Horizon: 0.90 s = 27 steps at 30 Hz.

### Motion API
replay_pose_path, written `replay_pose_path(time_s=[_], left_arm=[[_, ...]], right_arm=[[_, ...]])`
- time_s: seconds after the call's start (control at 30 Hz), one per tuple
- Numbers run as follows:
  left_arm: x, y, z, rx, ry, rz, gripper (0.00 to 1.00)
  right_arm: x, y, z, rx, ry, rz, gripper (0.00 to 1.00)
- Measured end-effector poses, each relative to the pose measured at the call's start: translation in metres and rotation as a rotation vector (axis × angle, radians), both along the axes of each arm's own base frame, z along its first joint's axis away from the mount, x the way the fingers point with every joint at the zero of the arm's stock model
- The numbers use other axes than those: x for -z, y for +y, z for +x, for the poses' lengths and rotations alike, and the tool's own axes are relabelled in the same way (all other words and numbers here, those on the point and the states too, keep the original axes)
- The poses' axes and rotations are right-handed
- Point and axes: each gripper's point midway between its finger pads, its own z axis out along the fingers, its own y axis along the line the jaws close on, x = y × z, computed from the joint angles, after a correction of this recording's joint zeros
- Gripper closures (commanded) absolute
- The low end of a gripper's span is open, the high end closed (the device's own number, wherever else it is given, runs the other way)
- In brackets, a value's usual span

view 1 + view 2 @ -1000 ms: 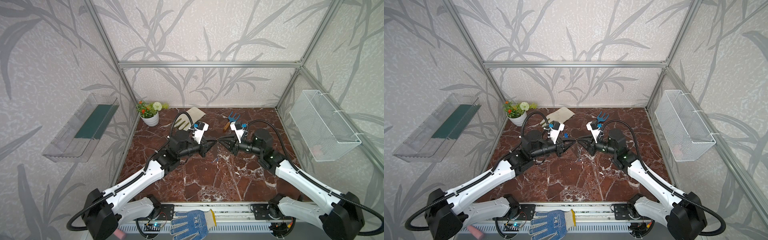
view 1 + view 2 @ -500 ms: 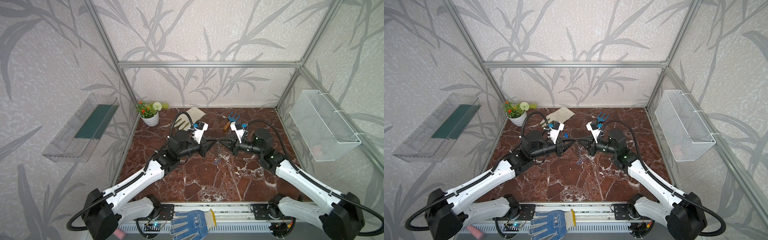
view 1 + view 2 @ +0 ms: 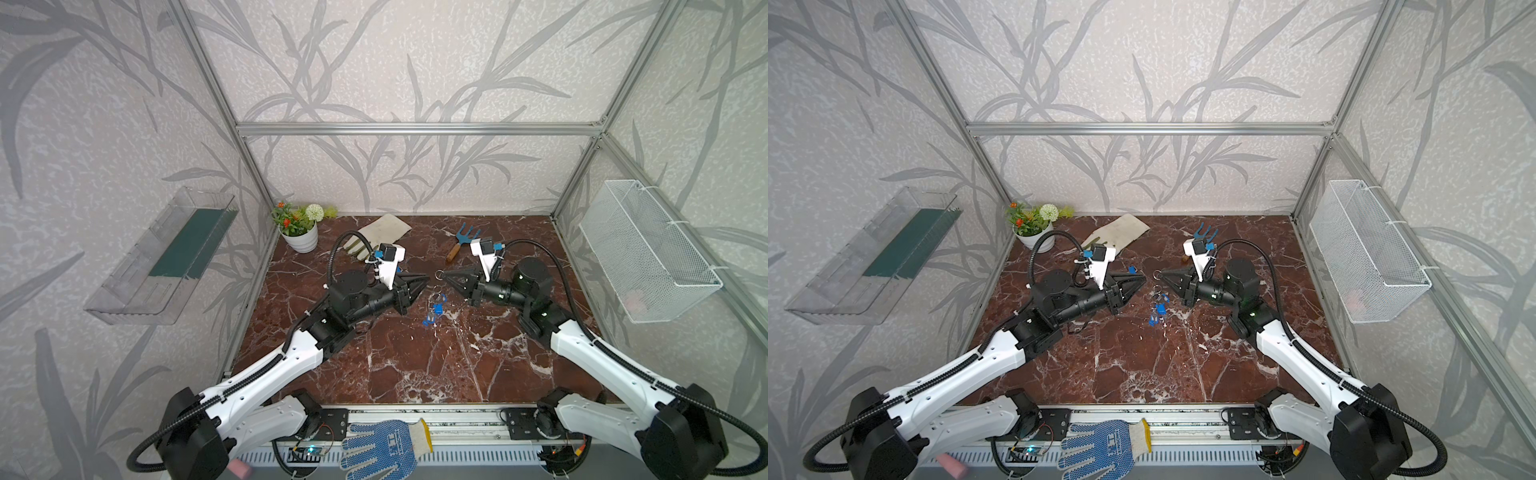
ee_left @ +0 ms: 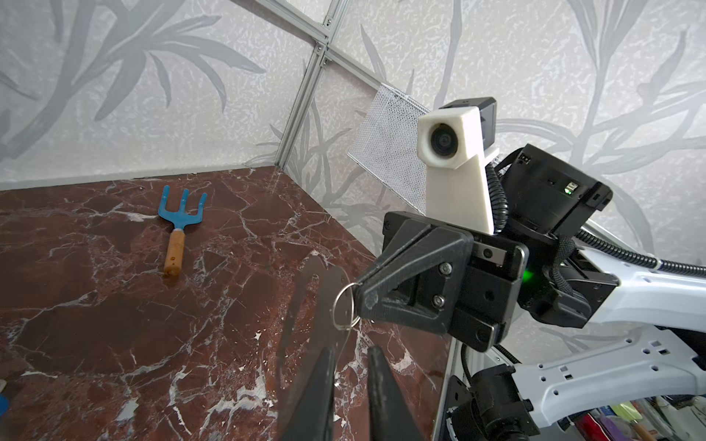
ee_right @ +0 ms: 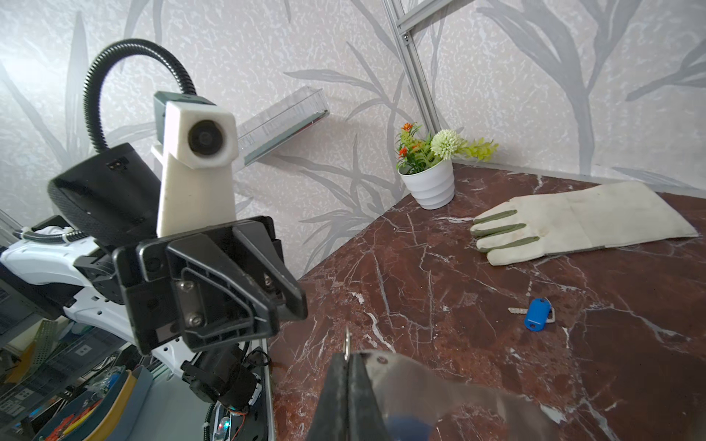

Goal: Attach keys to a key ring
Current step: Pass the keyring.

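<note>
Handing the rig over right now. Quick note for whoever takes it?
Left gripper: open, empty.
Right gripper: shut on a small wire ring, key ring at its tips.
Keys: a bunch strung below those tips, seemingly attached; hanging or resting on the table, unclear. One key lies loose by the glove.
Left to do: attach the loose key.

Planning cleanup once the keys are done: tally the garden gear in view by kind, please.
Gloves: 2, cream glove and blue dotted glove
Hand fork: 1
Flower pot: 1
Total: 4
</note>
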Motion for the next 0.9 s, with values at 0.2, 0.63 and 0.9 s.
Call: replay_pose_path(time_s=[0.2,0.63,0.9], left_arm=[[0.001,-0.004,0.013,0.011,0.04,-0.055,0.81],[-0.007,-0.022,0.017,0.148,0.098,-0.196,0.82],[-0.012,-0.025,0.011,0.205,0.102,-0.23,0.87]], right_arm=[[-0.007,0.001,-0.003,-0.021,-0.007,0.027,1.0],[-0.011,0.002,-0.004,-0.029,-0.007,0.042,1.0],[-0.014,0.001,-0.002,-0.021,-0.024,0.052,1.0]])
